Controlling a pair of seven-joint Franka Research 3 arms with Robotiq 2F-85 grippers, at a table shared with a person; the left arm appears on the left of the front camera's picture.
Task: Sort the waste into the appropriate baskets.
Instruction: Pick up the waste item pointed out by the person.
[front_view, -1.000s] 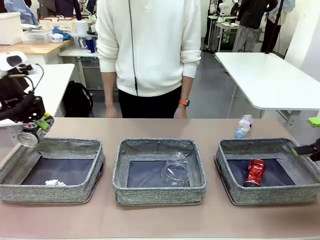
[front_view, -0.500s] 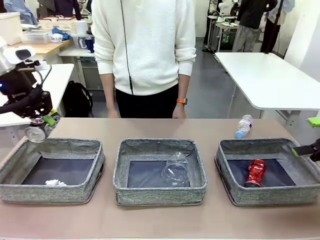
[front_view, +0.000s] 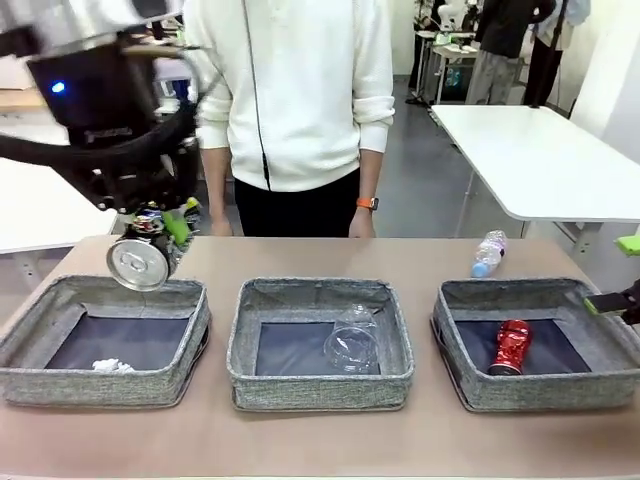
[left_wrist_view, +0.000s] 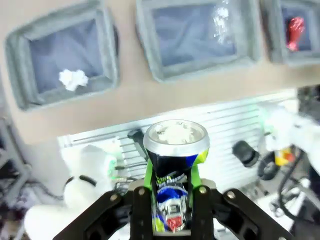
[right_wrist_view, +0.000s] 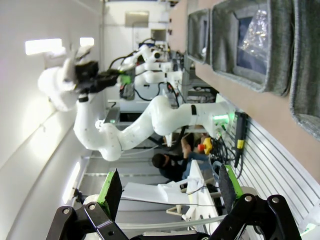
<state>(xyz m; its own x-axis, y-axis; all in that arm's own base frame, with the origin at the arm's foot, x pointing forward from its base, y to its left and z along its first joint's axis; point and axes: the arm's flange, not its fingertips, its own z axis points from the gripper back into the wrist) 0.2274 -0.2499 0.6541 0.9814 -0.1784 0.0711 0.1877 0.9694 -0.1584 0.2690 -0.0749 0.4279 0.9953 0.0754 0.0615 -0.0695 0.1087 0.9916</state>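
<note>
At left in the front view, the left gripper (front_view: 152, 238) is clamping the dark printed can (front_view: 138, 263) above the far rim of the left basket (front_view: 60, 385), its long axis pointing camera-ward and slightly down; the right gripper (right_wrist_view: 167, 195) is gaping wide.

White paper wad (front_view: 112, 366) lies in left grey woven bin (front_view: 100, 390), clear plastic cup (front_view: 350, 343) in middle bin (front_view: 320, 391). Crushed red can (front_view: 511, 346) lies in right bin (front_view: 540, 393).

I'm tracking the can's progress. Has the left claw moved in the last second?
Yes. The left claw, holding the dark printed can, swung rightward from the left basket's far-left corner to above the right half of its far rim.
</note>
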